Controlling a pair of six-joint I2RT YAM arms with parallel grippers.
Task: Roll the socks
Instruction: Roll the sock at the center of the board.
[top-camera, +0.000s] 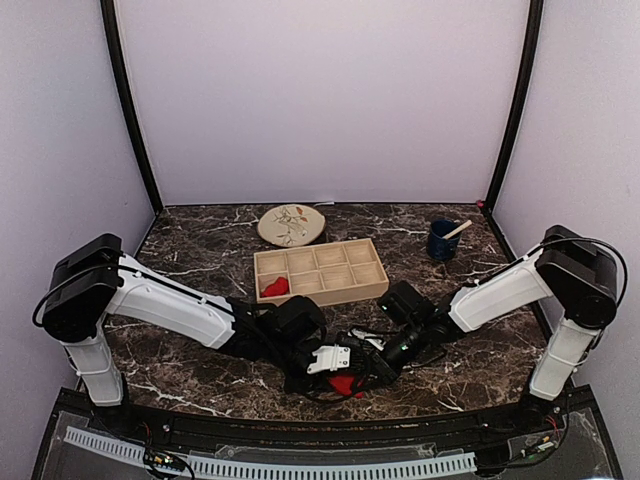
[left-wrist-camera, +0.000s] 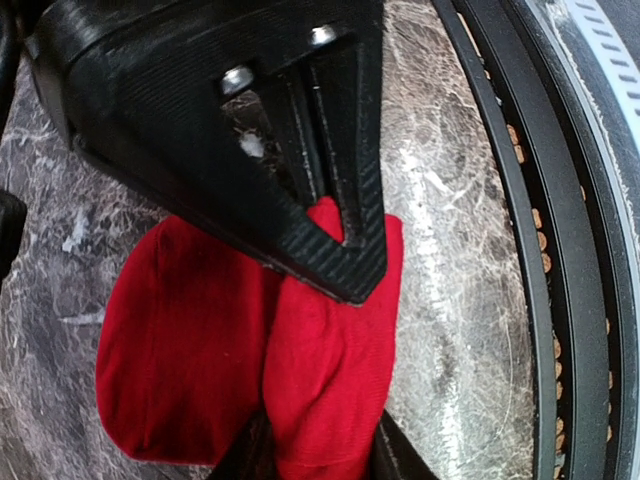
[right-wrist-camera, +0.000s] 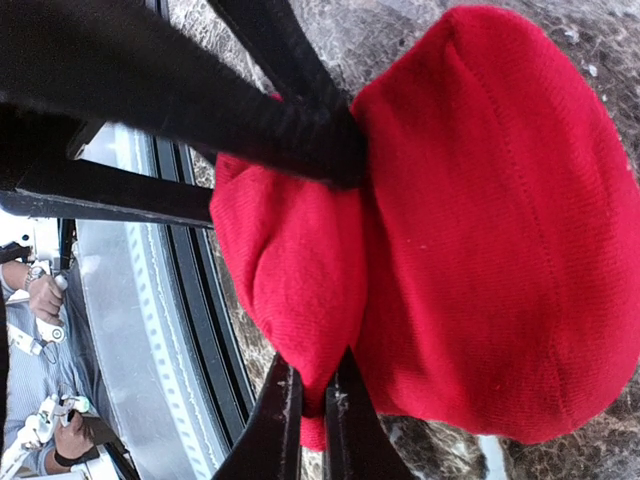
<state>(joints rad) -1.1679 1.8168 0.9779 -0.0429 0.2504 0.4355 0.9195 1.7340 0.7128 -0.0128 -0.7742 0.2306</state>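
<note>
— Saw what from above?

— Saw a red sock (top-camera: 345, 384) bunched up low on the dark worktop (top-camera: 200, 235), near the front edge, right between the tips of both arms. Also saw a second sock (top-camera: 275, 288) tucked into the near left box of the wooden tray (top-camera: 322, 296), well apart from the first one. Spotted a plate (top-camera: 291, 224) behind the tray and a blue cup (top-camera: 440, 242) with a stick in it off to the right. Could not make out the grips from up there. Far too small.

— And from the wrists?

— Got much closer. From the left wrist, saw the red sock folded in two on the stone, with the left tool (left-wrist-camera: 320, 455) partly closed and its fingers (left-wrist-camera: 398, 458) pressed on either side of one fold. Saw the other arm's black finger lying over the top of the sock too. From the right wrist, saw the right tool (right-wrist-camera: 312, 410) shut almost all the way, pinching a thin bit of the same sock at its edge. Found the tray, the plate, the cup and the second sock only in the top view.
</note>
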